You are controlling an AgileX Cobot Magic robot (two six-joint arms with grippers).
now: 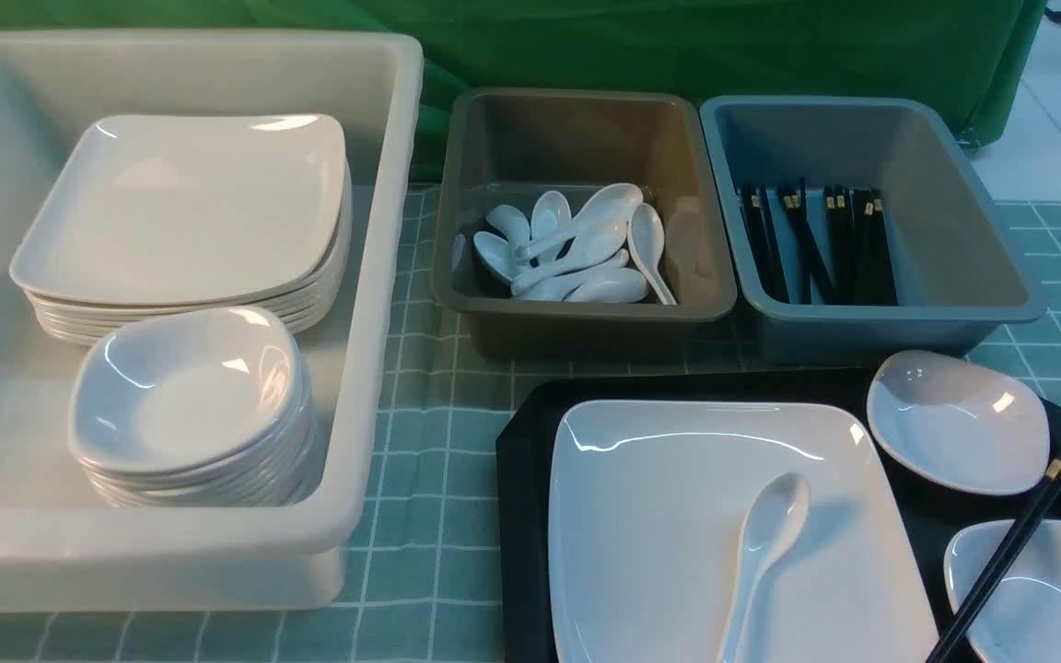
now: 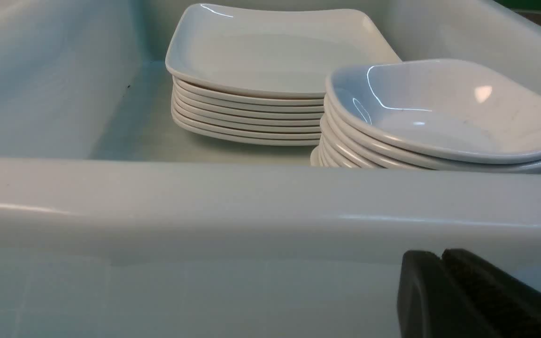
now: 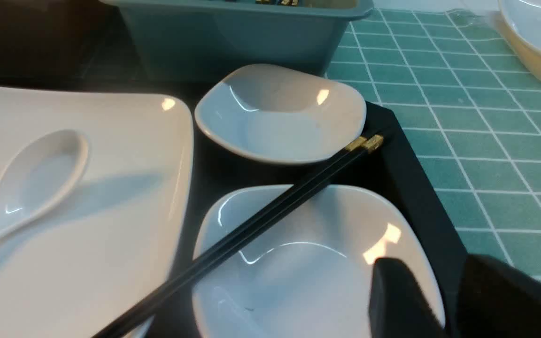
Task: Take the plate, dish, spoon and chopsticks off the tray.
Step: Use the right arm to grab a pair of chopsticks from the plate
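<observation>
The front view's bottom edge cut off the near side of the plate (image 1: 659, 516), the end of the spoon (image 1: 775, 516) handle, the thin ends of the chopsticks (image 1: 1009, 550) and the front of the tray (image 1: 526, 460). The near dish (image 1: 1046, 589) ran out at the right corner.

My left gripper (image 2: 441, 257), fingers pressed together, was cropped by its wrist view's edge. In the front view it was only a dark scrap.

My right gripper (image 3: 439, 281) was outside the front view. Its wrist view cropped both fingers, so I could not tell whether they pinched the near dish's rim.

The sticks (image 1: 853, 249) in the blue-grey bin (image 1: 954, 230) were too small to count.
</observation>
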